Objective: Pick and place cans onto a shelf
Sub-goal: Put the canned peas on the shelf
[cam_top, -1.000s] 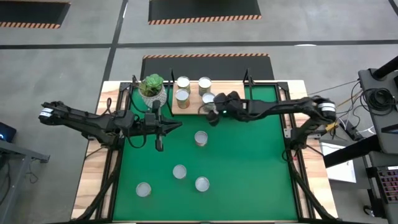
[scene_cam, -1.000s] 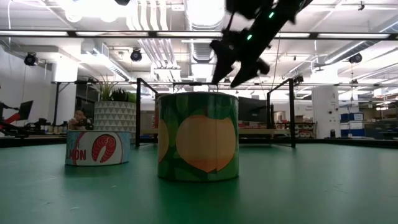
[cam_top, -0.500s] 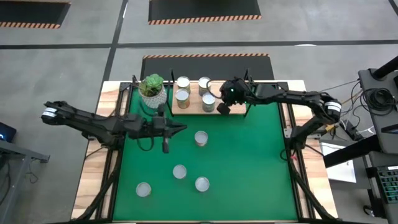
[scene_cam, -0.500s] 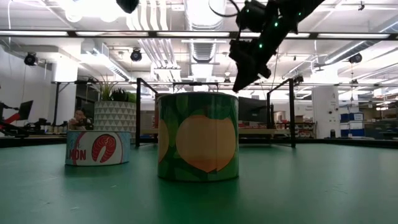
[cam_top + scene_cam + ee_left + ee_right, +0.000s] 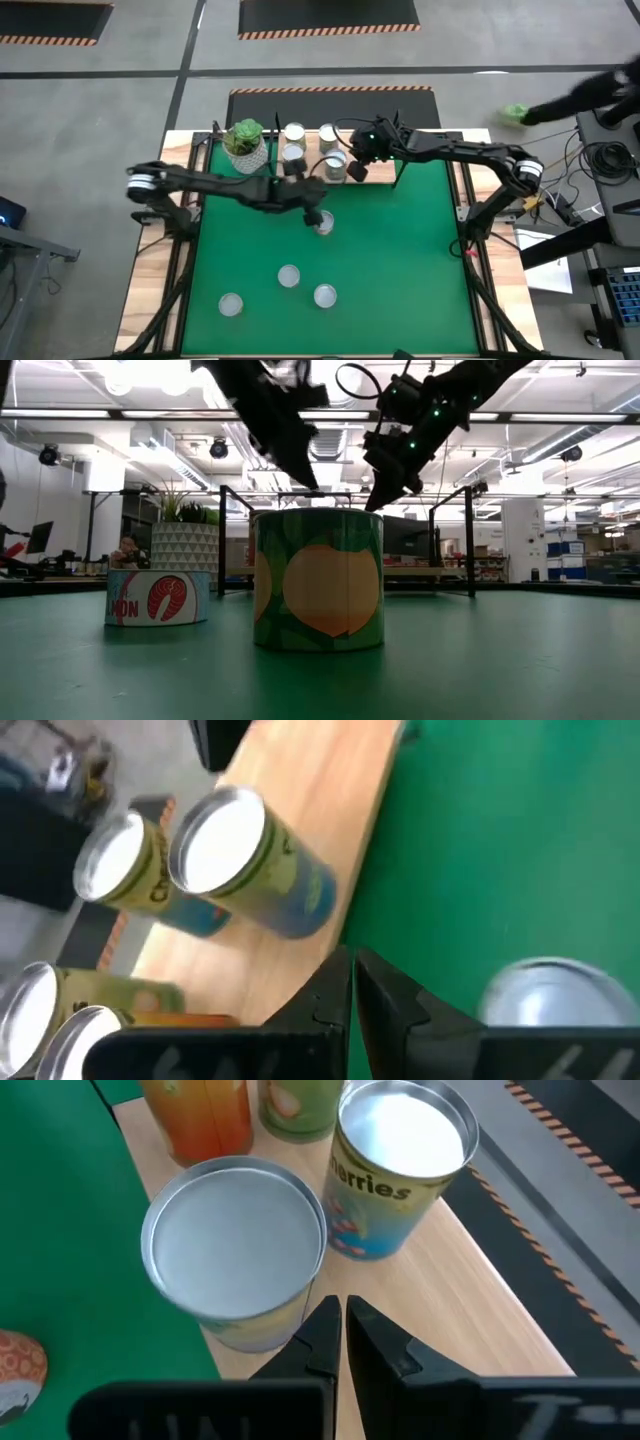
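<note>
Several cans stand upright on the light-wood shelf at the mat's far edge, among them one and another. More cans rest on the green mat: one in the middle, and three nearer the front, one with a peach label in the low view. My left gripper is shut, empty, slanting down just on the far side of the middle can. My right gripper is shut and empty above the shelf's near right part.
A white pot with a green plant stands left of the shelf. Thin black posts rise at the shelf's ends. A salmon-labelled can sits on the mat. A blurred dark shape with something green shows beyond the table's right.
My left gripper has swung from the mat's left toward the right and far side, tipping downward, and now hangs by the middle can. My right gripper has moved toward the far edge over the shelf, rolled, and shut with nothing in it. No can has moved.
</note>
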Action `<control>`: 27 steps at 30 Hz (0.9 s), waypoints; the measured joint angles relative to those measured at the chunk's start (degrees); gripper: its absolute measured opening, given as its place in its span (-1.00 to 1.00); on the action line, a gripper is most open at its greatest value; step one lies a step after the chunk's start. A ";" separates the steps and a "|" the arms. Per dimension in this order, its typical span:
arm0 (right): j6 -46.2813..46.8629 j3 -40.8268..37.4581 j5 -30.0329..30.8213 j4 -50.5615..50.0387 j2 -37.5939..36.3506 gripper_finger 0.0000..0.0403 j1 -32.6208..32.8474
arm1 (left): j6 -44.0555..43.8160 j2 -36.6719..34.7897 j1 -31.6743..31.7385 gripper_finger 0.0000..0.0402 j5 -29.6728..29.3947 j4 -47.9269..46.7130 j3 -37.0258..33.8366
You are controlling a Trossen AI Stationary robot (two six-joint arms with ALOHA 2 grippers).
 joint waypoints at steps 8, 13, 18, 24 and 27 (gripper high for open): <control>-1.17 0.00 -0.14 1.86 2.34 -0.96 0.02 | 2.01 8.28 4.43 -1.00 2.39 -1.40 6.33; -1.20 0.00 -3.85 1.58 3.19 -0.96 0.00 | 2.05 9.18 6.05 -1.00 2.30 -0.42 7.23; -0.53 0.00 -5.97 -0.07 2.60 -0.96 0.37 | 1.48 9.16 7.10 -1.00 2.04 0.18 7.18; -0.54 0.00 -6.05 -3.17 1.31 -0.96 1.62 | 1.06 9.14 8.14 -1.00 1.80 0.34 7.18; -0.62 0.00 -6.48 -3.27 1.31 -0.96 2.80 | 1.07 9.09 8.19 -1.00 1.79 0.07 7.16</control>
